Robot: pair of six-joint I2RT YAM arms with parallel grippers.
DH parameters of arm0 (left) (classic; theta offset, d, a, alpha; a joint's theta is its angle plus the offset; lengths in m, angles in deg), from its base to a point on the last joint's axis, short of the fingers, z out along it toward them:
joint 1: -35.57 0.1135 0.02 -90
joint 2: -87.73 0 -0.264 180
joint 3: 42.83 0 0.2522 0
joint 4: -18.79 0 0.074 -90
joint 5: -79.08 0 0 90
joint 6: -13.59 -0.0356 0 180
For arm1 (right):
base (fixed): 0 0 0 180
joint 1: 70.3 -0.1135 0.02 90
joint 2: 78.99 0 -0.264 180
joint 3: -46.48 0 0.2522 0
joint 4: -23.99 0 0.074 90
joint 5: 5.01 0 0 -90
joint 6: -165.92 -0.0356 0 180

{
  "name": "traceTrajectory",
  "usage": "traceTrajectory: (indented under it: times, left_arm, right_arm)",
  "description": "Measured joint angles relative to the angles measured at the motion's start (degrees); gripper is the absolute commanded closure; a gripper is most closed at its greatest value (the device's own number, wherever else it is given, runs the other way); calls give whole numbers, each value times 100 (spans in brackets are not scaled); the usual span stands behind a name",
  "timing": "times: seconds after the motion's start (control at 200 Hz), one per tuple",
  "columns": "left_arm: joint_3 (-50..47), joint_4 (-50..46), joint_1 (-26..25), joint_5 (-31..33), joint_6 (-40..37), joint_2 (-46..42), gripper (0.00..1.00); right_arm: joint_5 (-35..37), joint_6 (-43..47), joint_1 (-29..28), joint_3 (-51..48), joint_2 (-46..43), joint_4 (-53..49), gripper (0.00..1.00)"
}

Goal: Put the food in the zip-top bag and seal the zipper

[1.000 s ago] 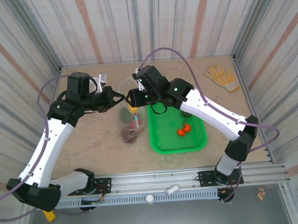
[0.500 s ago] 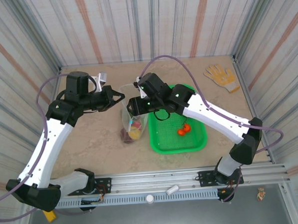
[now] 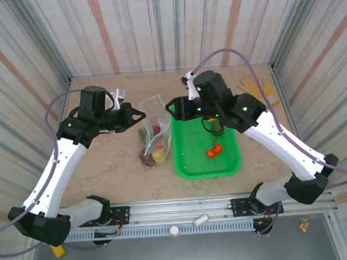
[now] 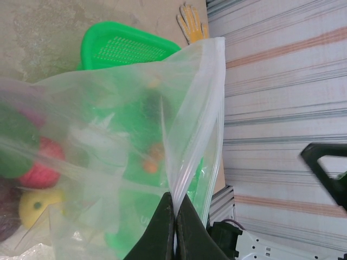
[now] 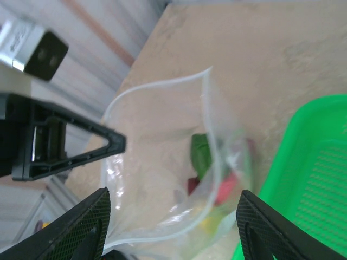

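The clear zip-top bag (image 3: pixel 154 126) hangs open from my left gripper (image 3: pixel 139 116), which is shut on its mouth edge (image 4: pixel 174 216). The whitish zipper strip (image 4: pixel 209 124) runs up from the fingers along the rim. Inside lie red (image 4: pixel 40 168), yellow (image 4: pixel 35 206), purple (image 4: pixel 8 216) and green (image 4: pixel 13 135) food pieces. My right gripper (image 3: pixel 172 107) stands open just right of the bag mouth, nothing between its fingers (image 5: pixel 173 227). It looks down into the bag (image 5: pixel 162 162) at a green piece (image 5: pixel 200 154) and a red one (image 5: pixel 225 189).
The green mesh basket (image 3: pixel 189 158) sits right of the bag and holds orange-red pieces (image 3: pixel 214 150) and a dark green one (image 3: pixel 216 126). A yellow work glove (image 3: pixel 255 88) lies at the back right. Striped walls close in the table.
My right gripper has pulled out of the bag mouth, rising back and to the right. The food has settled lower in the bag. The left gripper has held its place.
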Motion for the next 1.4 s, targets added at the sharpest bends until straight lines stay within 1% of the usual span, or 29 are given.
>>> traceTrajectory:
  times: [0.105,0.26,0.366,0.511,0.716,0.947,1.187,1.282,1.398]
  left_arm:
    - [0,-2,0,57,-2,0,100]
    - [0,-2,0,116,-7,-4,100]
    - [0,-2,0,140,-9,-4,100]
    - [-57,55,-31,205,-20,-4,100]
    - [-369,234,-262,216,24,26,100]
    - [-457,295,-273,216,22,28,100]
    - [-503,321,-273,216,22,31,100]
    - [-514,323,-273,214,22,33,100]
    - [-516,321,-273,216,22,46,100]
  right_arm:
    - [269,28,361,-273,-354,-129,36]
    - [564,66,837,-1165,-540,-343,36]
    - [649,133,1191,-1711,-295,-455,36]
    - [848,391,1582,-2070,442,-396,34]
    - [1174,831,1937,-2044,1650,-11,30]
    - [1493,1386,2210,-1569,2911,361,26]
    - [1388,1628,2507,-1331,3434,699,17]
    - [1274,1729,2524,-1200,3547,789,17]
    - [1040,1827,2518,-1147,3606,962,20]
